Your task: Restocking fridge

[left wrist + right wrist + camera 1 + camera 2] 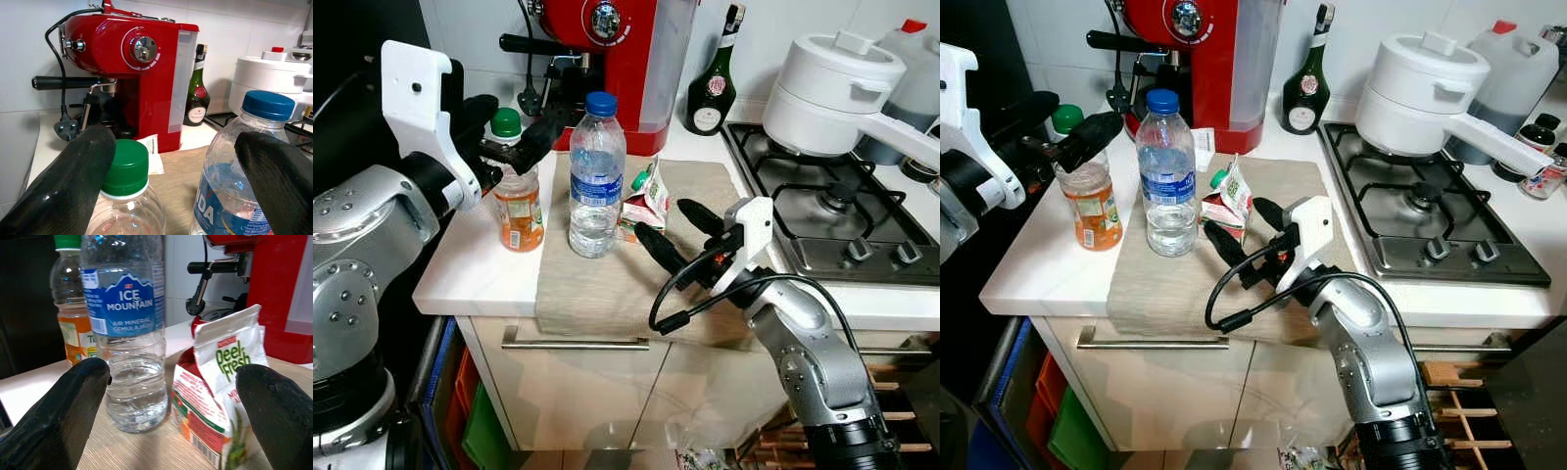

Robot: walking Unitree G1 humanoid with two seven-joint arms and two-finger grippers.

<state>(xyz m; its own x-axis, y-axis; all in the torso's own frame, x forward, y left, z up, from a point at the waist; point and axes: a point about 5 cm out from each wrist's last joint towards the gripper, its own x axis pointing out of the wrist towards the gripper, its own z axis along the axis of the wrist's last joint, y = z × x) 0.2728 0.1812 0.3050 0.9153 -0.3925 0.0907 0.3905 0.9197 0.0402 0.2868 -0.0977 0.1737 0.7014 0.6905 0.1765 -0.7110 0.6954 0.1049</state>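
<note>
Left eye view: near the white counter's (pixel 450 284) left edge, the left gripper (pixel 514 132) spreads its 2 fingers just short of the green-capped orange juice bottle (pixel 516 196). Beside it on the beige cloth (pixel 597 284) stands the blue-capped clear water bottle (pixel 596 176). Right gripper (pixel 677 227), spread, hovers facing the small juice carton (pixel 643 201).

Water bottle (pixel 596 176) just beside juice bottle (pixel 516 196), carton (pixel 644 204) crowding right

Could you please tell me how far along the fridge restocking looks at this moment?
Nothing looks stocked yet. The green-capped juice bottle, water bottle and Peel Fresh carton stand on the counter. The left pincer is open near the juice bottle's neck; the right pincer is open near the carton. All carrying remains.
</note>
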